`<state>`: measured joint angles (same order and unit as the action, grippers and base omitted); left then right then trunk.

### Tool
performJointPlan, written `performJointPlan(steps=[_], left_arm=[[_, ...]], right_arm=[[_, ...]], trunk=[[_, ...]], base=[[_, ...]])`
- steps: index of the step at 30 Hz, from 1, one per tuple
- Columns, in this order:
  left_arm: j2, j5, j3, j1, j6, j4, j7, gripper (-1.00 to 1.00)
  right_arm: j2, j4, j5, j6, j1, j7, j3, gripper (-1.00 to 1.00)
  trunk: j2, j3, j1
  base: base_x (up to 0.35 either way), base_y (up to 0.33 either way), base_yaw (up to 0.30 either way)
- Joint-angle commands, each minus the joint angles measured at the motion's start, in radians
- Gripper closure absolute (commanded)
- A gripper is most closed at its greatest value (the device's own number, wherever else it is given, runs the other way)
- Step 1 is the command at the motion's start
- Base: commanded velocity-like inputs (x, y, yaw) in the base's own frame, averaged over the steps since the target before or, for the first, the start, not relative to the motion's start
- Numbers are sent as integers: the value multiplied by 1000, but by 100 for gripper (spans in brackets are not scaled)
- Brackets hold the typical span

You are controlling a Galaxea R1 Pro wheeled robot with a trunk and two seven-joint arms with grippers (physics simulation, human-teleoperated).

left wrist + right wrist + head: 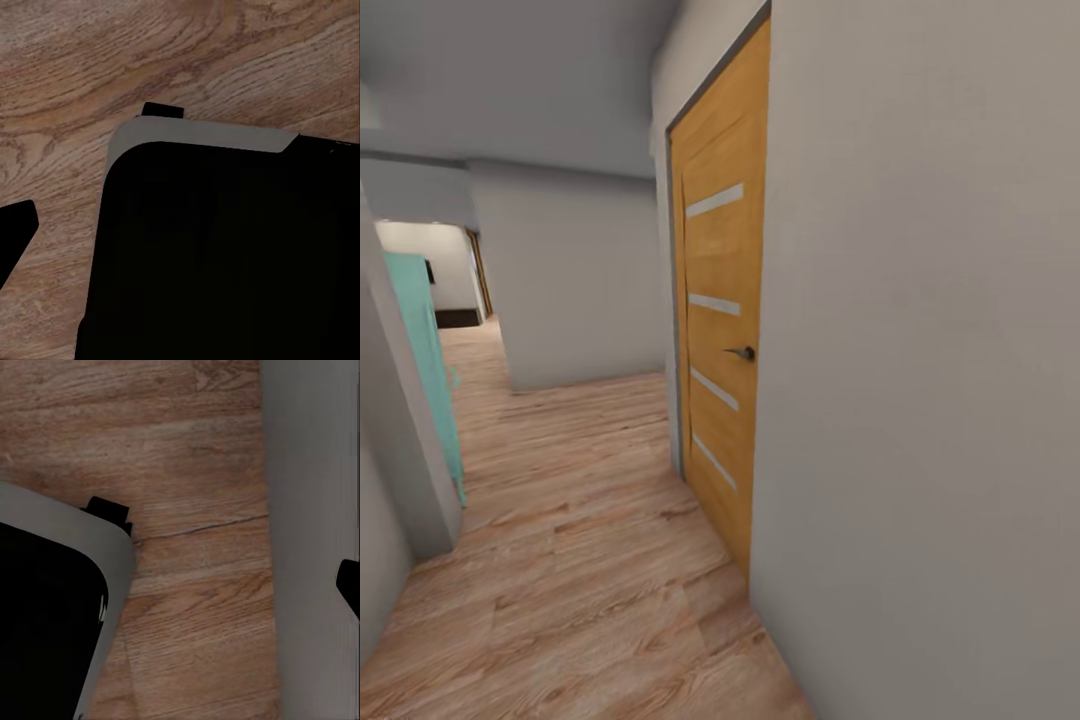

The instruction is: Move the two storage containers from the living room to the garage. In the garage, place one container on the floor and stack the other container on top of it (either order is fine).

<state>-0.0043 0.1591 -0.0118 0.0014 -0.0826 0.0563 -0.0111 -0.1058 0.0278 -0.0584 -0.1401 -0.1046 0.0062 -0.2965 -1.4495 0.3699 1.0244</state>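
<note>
The two storage containers are out of view, and so are the living room and the garage. I am in a narrow hallway with a light wood-plank floor (580, 570). One dark fingertip (15, 232) of my left gripper shows over the planks, far out at the picture's edge, with nothing against it. One dark fingertip (349, 585) of my right gripper likewise sits at the edge, in front of a grey wall (307, 495). Nothing is held in either gripper. My black, grey-rimmed base (225, 255) lies below both wrists.
A closed orange-wood door (725, 330) with a dark handle (741, 353) stands close on the right, beside a pale grey wall (930, 400). A teal panel (425, 370) leans at the left wall. The passage runs ahead past a grey wall corner (580, 290) and turns left.
</note>
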Motion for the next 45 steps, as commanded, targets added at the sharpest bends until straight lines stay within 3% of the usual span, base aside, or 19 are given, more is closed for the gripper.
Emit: performJointPlan(steps=[1,45], left_arm=[[0,7,0,0,-2,1,-1,-100],[0,7,0,0,-2,1,-1,-100]], right_arm=[[0,3,-6,-6,-1,0,0,-100],[0,3,-6,-6,-2,1,0,-100]], trunk=[[-1,1,1],[-1,1,1]], base=[[306,0,275],[301,0,275]])
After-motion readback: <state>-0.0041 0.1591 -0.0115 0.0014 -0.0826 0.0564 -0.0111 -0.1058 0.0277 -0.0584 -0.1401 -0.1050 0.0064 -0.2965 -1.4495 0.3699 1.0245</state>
